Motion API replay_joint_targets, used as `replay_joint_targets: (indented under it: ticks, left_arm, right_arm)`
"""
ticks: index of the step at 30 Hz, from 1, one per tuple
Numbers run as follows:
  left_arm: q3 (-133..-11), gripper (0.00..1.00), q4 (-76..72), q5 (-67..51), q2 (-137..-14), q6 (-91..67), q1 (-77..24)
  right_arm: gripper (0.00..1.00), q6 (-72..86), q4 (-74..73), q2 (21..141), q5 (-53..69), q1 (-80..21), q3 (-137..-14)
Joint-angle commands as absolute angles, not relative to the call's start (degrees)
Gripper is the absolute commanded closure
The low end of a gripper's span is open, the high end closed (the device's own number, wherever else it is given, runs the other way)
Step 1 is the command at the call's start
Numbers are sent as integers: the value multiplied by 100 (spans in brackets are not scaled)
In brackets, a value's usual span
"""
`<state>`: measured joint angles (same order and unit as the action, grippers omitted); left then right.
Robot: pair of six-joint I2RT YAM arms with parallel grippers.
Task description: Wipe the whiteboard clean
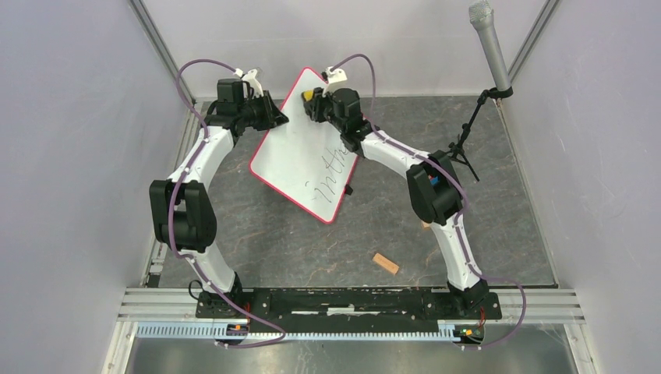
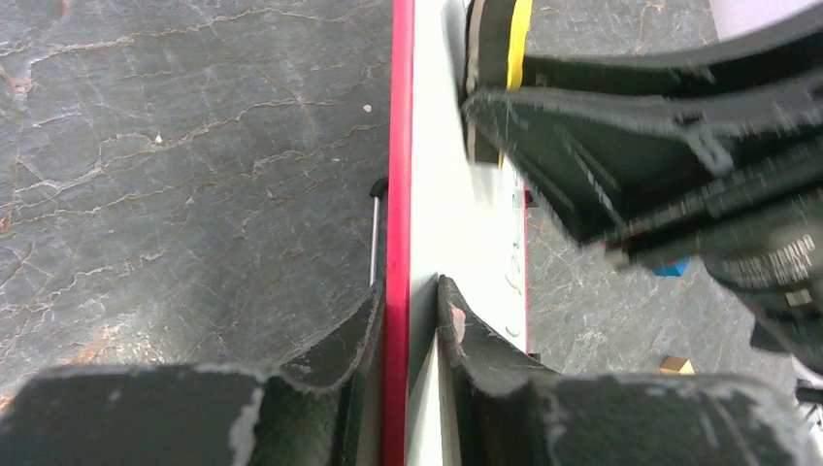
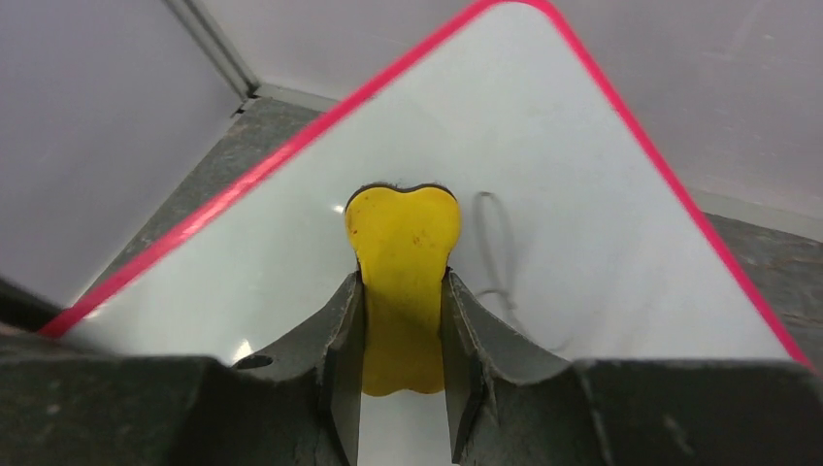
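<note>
Top external view: the dark marbled stone-look table [image 1: 257, 241] carries the large flat white whiteboard with rounded corners and a thin red rim [image 1: 300, 152]. The board lies skewed between the two arms, toward the far side of the table. Whether its near corner rests on the table or hangs free I cannot tell.

The black two-finger left gripper [image 1: 274, 117] has the board by its left edge. In the left wrist view its fingers [image 2: 364, 325] are nearly closed, one on each face of the red rim. That is the only hold on the board, and it is the main risk as I judge it. A hard wipe far from that edge could pivot the board in the jaws or pull it loose.

The black right gripper [image 1: 316, 101] is at the board's far corner, closed tight on a flat yellow eraser pad [image 3: 403, 228] whose tip meets the white surface. So close to the rounded corner, a stroke could run off the rim and catch on it. A sideways drag could also twist the pad out of the narrow pinch.

The black cursive handwriting [image 1: 331, 175] sits at the opposite, nearer end, close to the right forearm. Passes that stay short would likely leave it, and the forearm could smear or hide it. A faint grey looped stroke [image 3: 495, 243] lies just beside the pad and looks easy to miss. A small tan wooden block [image 1: 385, 263] lies well apart on the table and poses little threat.
</note>
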<state>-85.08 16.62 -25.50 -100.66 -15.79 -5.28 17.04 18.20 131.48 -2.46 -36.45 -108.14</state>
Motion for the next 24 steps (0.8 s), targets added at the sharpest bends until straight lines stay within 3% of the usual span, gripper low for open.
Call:
replay_joint_targets:
  ticks: [1, 8, 14, 18, 24]
  left_arm:
    - [-8483, 98, 1652, -2363, -9835, -1195, -591]
    - [-8483, 98, 1652, -2373, -9813, -1217, -590]
    - [-8495, 98, 1652, -2428, -9815, -1263, -589]
    - [-8495, 98, 1596, -2565, -9853, -1381, -589]
    - [-8484, 98, 1582, -2565, -9881, -1393, -590]
  right_arm:
    - [83, 2036, 1160, 13518, -254, -3220, -10714]
    - [75, 1799, 1002, 13574, -88, -3146, -10958]
    - [32, 1698, 1423, 12957, 669, -3115, -10495]
    - [16, 1678, 1704, 12482, 668, -2996, -10086]
    - [13, 1925, 1666, 12793, 884, -2722, -10302]
